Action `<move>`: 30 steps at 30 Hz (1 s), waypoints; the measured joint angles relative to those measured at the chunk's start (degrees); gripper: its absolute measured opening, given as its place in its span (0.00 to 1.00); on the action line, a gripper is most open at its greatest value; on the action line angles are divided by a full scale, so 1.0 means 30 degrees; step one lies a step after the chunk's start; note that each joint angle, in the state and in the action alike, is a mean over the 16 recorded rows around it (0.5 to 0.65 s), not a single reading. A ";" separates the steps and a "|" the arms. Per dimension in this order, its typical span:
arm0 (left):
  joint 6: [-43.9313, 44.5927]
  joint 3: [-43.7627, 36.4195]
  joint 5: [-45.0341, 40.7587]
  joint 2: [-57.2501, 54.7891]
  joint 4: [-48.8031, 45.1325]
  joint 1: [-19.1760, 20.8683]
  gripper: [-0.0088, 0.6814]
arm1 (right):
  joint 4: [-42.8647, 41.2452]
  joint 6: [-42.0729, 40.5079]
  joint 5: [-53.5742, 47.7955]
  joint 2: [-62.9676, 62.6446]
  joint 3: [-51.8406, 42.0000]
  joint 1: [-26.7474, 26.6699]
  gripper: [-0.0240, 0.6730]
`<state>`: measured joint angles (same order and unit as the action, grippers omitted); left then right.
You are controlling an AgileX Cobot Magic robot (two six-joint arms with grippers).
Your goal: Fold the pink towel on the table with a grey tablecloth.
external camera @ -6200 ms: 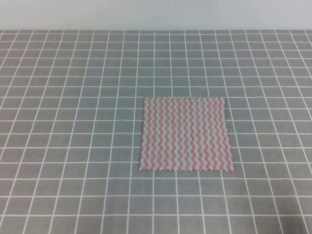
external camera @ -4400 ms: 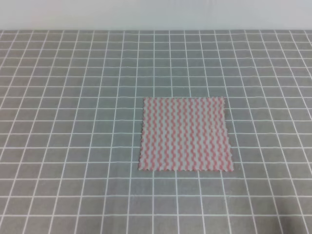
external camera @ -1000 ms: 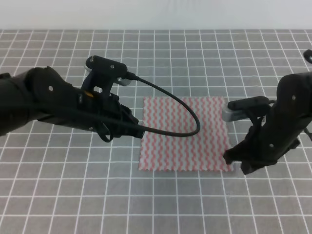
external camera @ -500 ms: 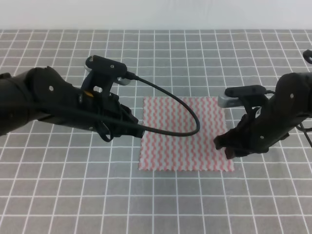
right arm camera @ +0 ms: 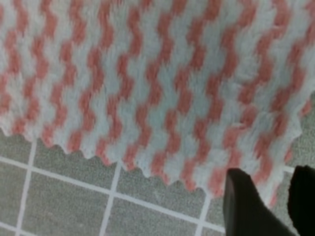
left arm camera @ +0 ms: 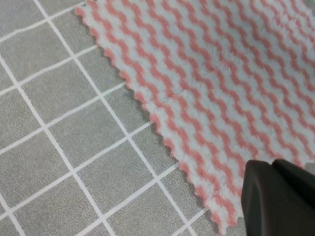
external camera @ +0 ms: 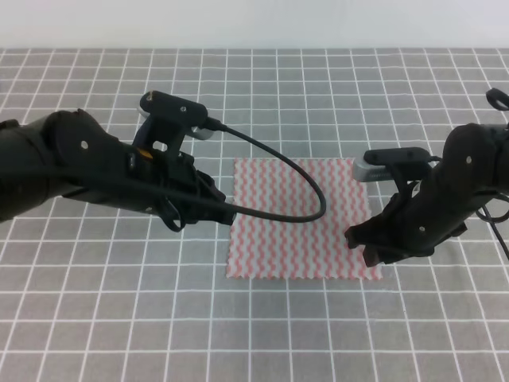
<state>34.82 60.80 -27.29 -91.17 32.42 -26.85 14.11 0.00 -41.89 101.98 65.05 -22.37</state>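
The pink towel (external camera: 298,219) lies flat and unfolded on the table with a grey tablecloth (external camera: 119,318). My left gripper (external camera: 227,213) is well above the towel's left edge. In the left wrist view its jaws look pressed together, with the tip (left arm camera: 266,169) over the towel (left arm camera: 221,83) near its near-left corner. My right gripper (external camera: 367,253) is low at the towel's near-right corner. In the right wrist view (right arm camera: 270,179) the two fingers (right arm camera: 241,196) stand a small gap apart, with the towel's pinked corner (right arm camera: 266,157) just ahead of them.
The left arm's black cable (external camera: 302,187) arcs over the towel's left half. The gridded grey cloth runs to all sides, and its far edge meets a white wall (external camera: 254,24).
The right gripper has moved left and slightly down, further onto the towel's near-right corner. The left arm has held still. The towel has not moved.
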 joint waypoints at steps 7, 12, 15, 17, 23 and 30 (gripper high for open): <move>-0.0003 0.0006 0.0040 -0.0070 -0.0015 -0.0007 0.01 | 0.0060 0.0027 -0.0113 0.0367 0.0001 0.0000 0.32; 0.0000 0.0002 0.0064 -0.0035 -0.0005 -0.0002 0.01 | 0.0105 0.0067 -0.0164 0.0657 0.0006 0.0000 0.32; 0.0000 0.0002 0.0064 -0.0044 -0.0005 -0.0002 0.01 | 0.0131 0.0094 -0.0177 0.0810 0.0008 0.0000 0.32; 0.0000 0.0002 0.0064 -0.0049 -0.0005 -0.0002 0.01 | 0.0146 0.0113 -0.0179 0.0891 0.0008 0.0000 0.31; 0.0021 0.0000 0.0066 -0.0045 -0.0006 0.0000 0.01 | 0.0212 0.0131 -0.0110 0.1064 0.0024 -0.0003 0.23; 0.0197 0.0004 0.0026 -0.0096 -0.0355 -0.0005 0.01 | 0.0504 0.0072 -0.0029 0.0951 0.0076 -0.0003 0.09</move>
<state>35.41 60.81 -27.21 -91.46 31.36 -26.87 15.62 0.22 -41.97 104.83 65.27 -22.38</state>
